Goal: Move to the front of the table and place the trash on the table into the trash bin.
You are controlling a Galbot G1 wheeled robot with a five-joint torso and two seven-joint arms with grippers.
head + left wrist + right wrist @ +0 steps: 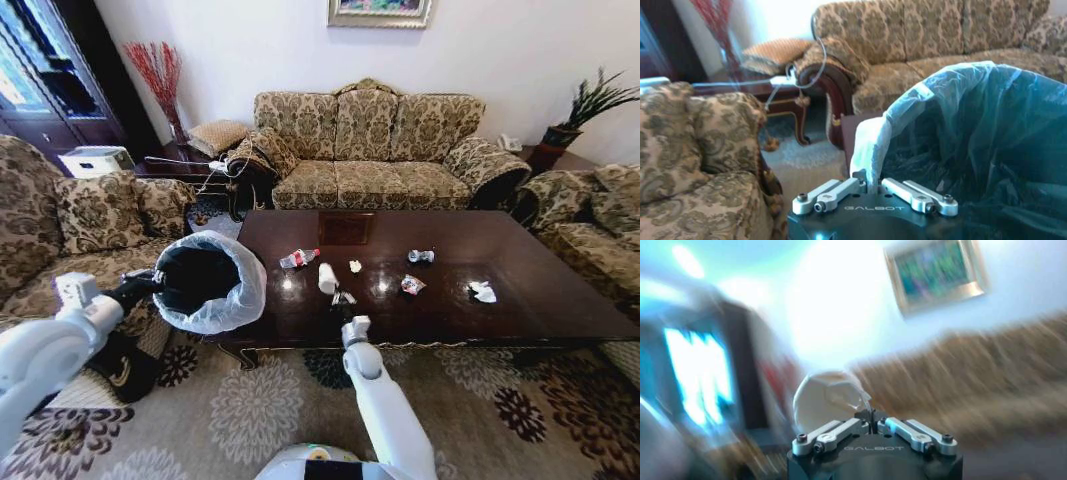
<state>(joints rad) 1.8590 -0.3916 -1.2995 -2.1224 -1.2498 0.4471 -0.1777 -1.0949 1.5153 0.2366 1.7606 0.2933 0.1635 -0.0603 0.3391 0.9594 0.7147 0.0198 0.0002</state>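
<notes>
1. I'm parked at the near long edge of the table (520,290). Its dark tabletop runs left to right ahead of me, with sofas on the far side and both ends.

2. The trash bin (205,280) hangs off the table's left end, tilted with its mouth toward me. The white bag is folded over the rim. The left gripper (135,290) holds it at the near-left rim. In the left wrist view the fingers (860,176) are pinched closed on the bag's edge.

3. The right arm reaches up the middle to the near tabletop edge. The right gripper (343,300) sits among the near-centre litter. In the right wrist view its fingers (875,416) are clamped on the white paper cup (827,399), which stands tipped against them.

4. Litter on the tabletop:
   - bottle (299,258), left of centre
   - a yellowish scrap (355,266), just right of it
   - a crushed can or small bottle, farther right
   - a wrapper (412,285), nearer
   - a tissue (483,292), far right

5. My read: this is the carry stage for the cup, grasp made and drop pending.

6. The next move calls for swinging the cup left over the bin's mouth. It must clear the bottle on the way and stay above the bag rim before I let go.
</notes>
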